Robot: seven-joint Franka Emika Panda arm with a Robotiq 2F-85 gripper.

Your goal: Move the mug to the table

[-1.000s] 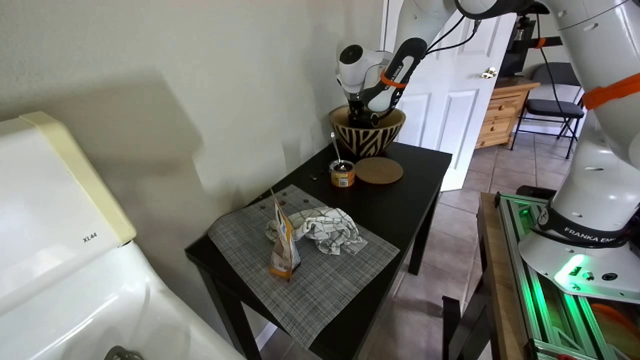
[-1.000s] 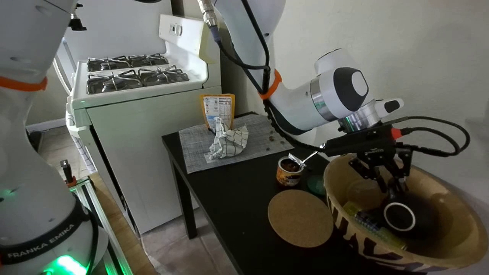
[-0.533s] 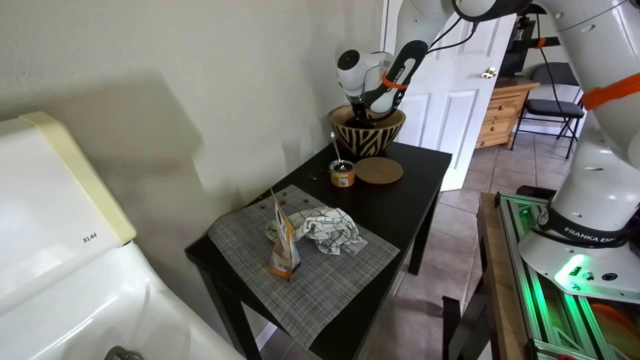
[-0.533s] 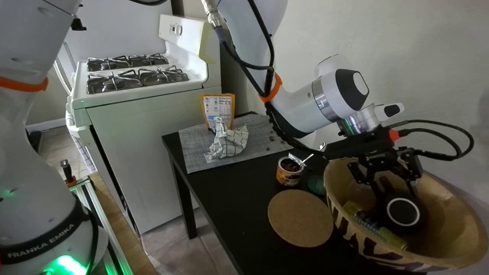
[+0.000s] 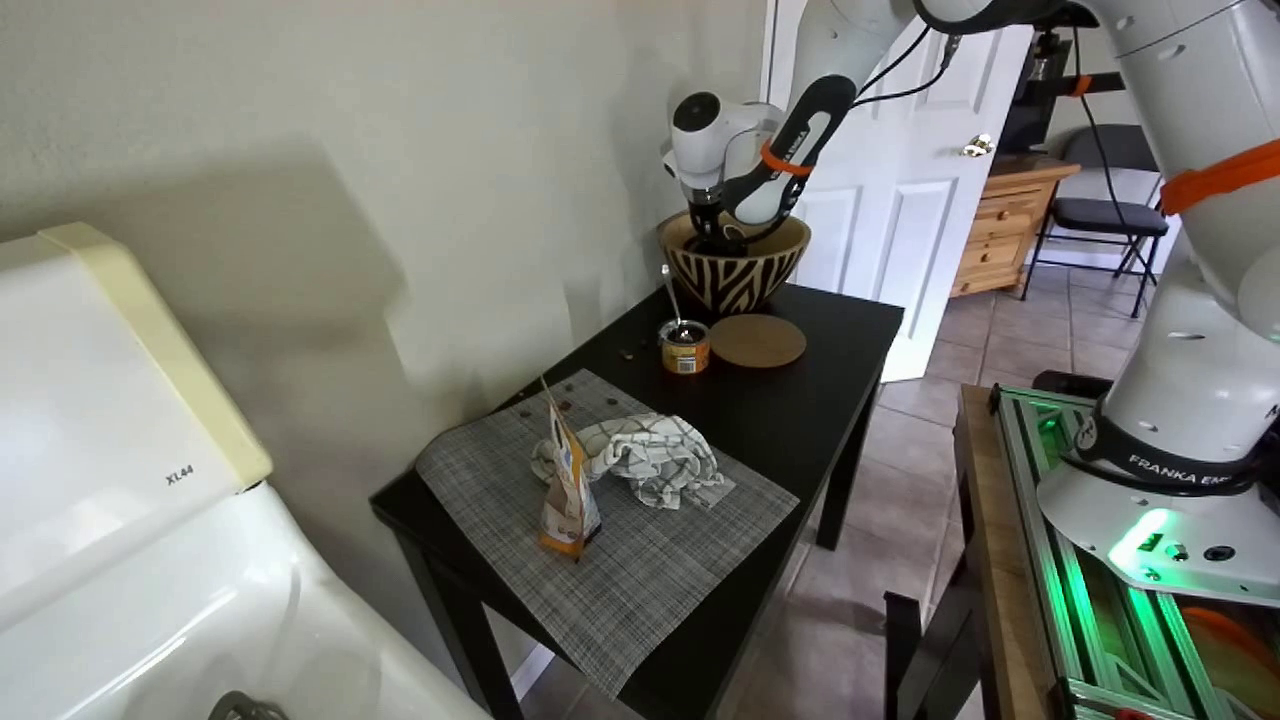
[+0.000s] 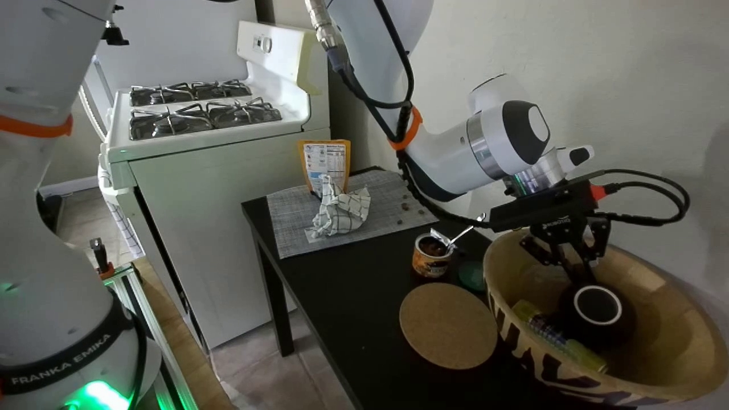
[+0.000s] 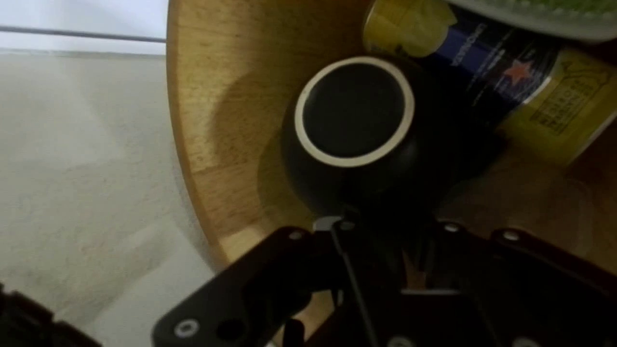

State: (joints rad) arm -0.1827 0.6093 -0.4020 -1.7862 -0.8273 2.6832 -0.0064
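The mug (image 6: 598,306) is dark and rounded. It lies inside the striped basket (image 6: 512,336) with its pale-ringed base facing up. It also shows in the wrist view (image 7: 354,113), and the basket wall hides it in an exterior view. My gripper (image 6: 582,279) reaches down into the basket. Its fingers are drawn close together at the mug's near side, apparently around its handle; the contact is dark in the wrist view (image 7: 385,224). The black table (image 5: 780,420) bears the basket, and a grey woven placemat (image 5: 690,560) covers its far end from the basket.
A yellow-and-blue can (image 7: 501,72) lies beside the mug in the basket. An open tin with a spoon (image 6: 431,259) and a round cork mat (image 6: 447,324) are near the basket. A checked cloth (image 6: 342,210) and an orange pouch (image 6: 324,162) are on the placemat.
Half a second ago the fingers were spread wider at the mug; now they are drawn together. The mug has shifted slightly within the basket since a second ago, and the gripper has moved a little sideways.
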